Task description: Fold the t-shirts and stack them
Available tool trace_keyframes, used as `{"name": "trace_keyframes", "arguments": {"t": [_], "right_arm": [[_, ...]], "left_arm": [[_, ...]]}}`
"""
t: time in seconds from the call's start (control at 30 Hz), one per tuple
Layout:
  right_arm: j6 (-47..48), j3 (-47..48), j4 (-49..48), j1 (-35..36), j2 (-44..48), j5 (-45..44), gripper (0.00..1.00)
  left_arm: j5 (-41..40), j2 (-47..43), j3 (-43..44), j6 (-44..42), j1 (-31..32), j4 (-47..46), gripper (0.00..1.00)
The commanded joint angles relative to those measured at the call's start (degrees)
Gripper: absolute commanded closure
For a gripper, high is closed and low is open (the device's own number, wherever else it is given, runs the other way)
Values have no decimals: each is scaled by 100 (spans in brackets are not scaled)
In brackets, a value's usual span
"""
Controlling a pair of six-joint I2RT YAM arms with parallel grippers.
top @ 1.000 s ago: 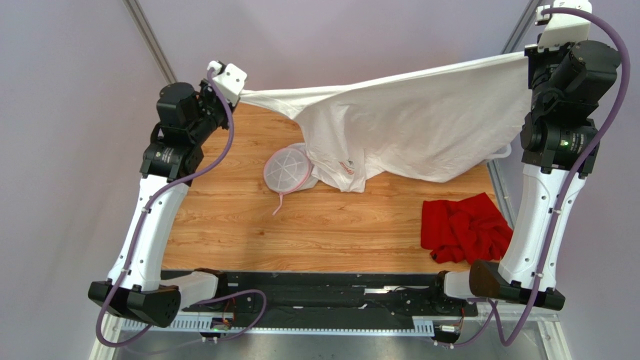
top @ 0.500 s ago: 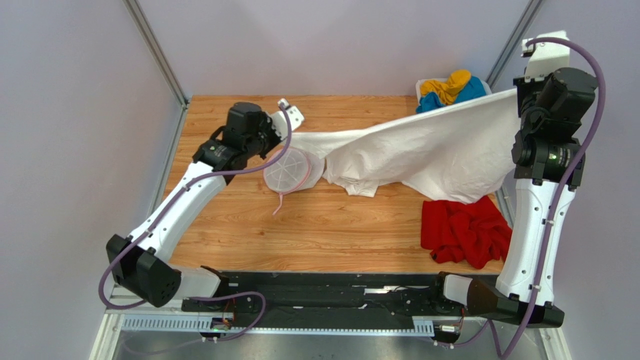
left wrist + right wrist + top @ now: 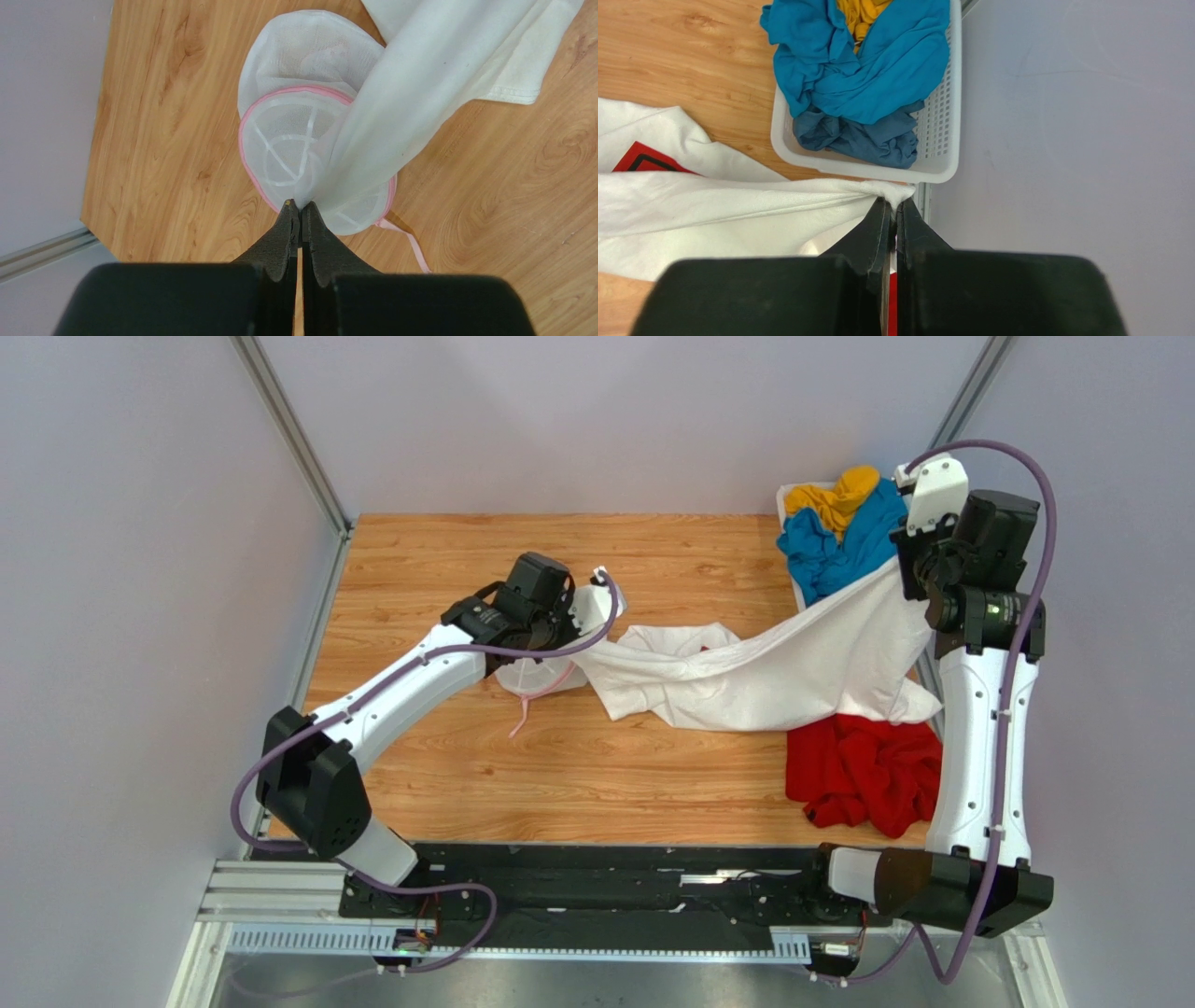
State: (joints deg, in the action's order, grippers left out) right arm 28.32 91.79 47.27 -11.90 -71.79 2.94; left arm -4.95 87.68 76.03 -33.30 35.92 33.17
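White t-shirt (image 3: 786,665) slung between both grippers, its middle sagging onto the table (image 3: 421,756). Left gripper (image 3: 300,208) pinched tight on one corner, cloth running ahead and right of its fingertips. Right gripper (image 3: 893,205) clamped on the opposite corner, cloth trailing left. A second ago the shirt hung stretched high; both arms now sit lower.
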Motion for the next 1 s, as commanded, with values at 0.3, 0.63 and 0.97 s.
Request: {"name": "trace_keyframes", "arguments": {"t": [0.3,0.63,0.97], "right_arm": [[16,-451,-367,48,-2,22,100],[-37,-750,-446,48,-46,84,100],[69,-1277,-578,48,112,84,100]], "left_arm": [[277,215,519,96,20,-582,45],[-252,539,236,-265,-418,-1471,14],[-366,1998,1484,-414,-683,-1366,14]]}}
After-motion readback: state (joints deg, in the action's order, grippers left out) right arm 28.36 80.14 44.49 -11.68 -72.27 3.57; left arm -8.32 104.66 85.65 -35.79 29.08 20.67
